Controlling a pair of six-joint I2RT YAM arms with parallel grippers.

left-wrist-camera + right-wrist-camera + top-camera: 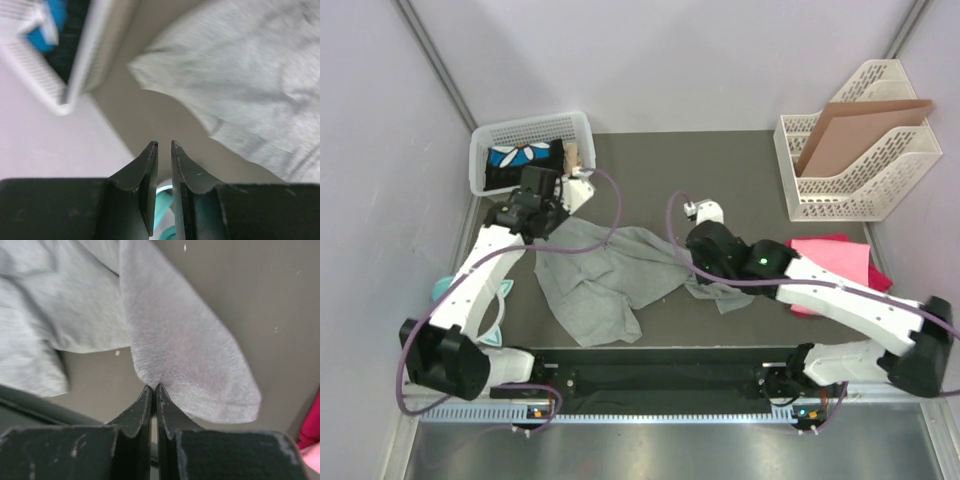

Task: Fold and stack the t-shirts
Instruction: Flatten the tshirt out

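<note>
Spreading step: my right gripper (154,387) pinches an edge of the grey t-shirt (610,275), crumpled at centre frame. My left gripper (164,145), fingers barely parted and empty, next needs the shirt's upper-left corner so we can pull it flat

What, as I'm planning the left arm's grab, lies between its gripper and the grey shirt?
Nothing visible. The left gripper, jaws a slit apart and empty, hangs over the table, with the grey shirt just ahead. The white basket sits off to one side, outside that path.
</note>
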